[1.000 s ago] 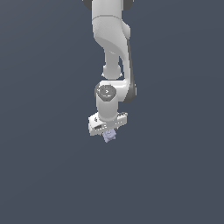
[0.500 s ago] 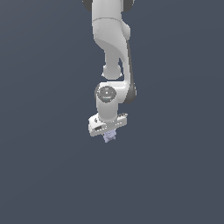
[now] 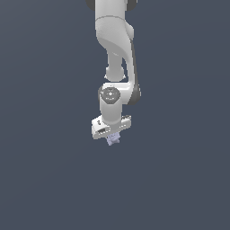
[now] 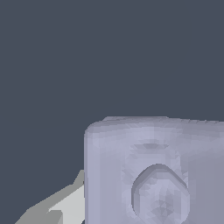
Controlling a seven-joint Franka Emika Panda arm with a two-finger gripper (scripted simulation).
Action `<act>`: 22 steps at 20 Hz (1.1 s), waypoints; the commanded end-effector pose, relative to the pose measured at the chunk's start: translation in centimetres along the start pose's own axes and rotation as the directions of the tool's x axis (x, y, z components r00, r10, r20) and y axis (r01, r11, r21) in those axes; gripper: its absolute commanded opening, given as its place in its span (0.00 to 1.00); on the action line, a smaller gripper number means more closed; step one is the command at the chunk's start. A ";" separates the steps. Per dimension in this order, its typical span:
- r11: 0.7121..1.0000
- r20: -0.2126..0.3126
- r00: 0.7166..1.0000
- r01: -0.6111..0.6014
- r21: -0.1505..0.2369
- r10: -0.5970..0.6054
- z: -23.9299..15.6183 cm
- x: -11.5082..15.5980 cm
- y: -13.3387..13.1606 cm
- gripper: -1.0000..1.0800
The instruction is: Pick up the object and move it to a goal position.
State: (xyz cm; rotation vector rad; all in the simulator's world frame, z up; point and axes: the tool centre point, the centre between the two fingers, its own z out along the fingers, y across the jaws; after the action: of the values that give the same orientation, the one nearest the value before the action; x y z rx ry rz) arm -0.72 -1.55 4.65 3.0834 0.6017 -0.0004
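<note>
Fingers (image 3: 112, 137) pinching the object (image 3: 113, 139), which sits between their tips, clear of the worktop (image 3: 45, 179); risk: the small block, apparently held only at the tips, could slip out if transport jerks.

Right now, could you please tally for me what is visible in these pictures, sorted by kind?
Robot arms: 1, white, ending in the gripper.
Pale lavender-grey blocks: 1, the object, right at the gripper's fingertips; it fills much of the wrist view.
Total: 2 things, against a plain dark grey background.
</note>
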 end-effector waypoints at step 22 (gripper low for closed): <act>1.000 0.000 1.000 0.001 -0.002 -0.001 -17.7 -0.4 -11.5 0.00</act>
State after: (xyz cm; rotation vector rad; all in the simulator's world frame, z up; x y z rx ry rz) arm -4.96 7.99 20.71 3.0810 0.6036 0.0005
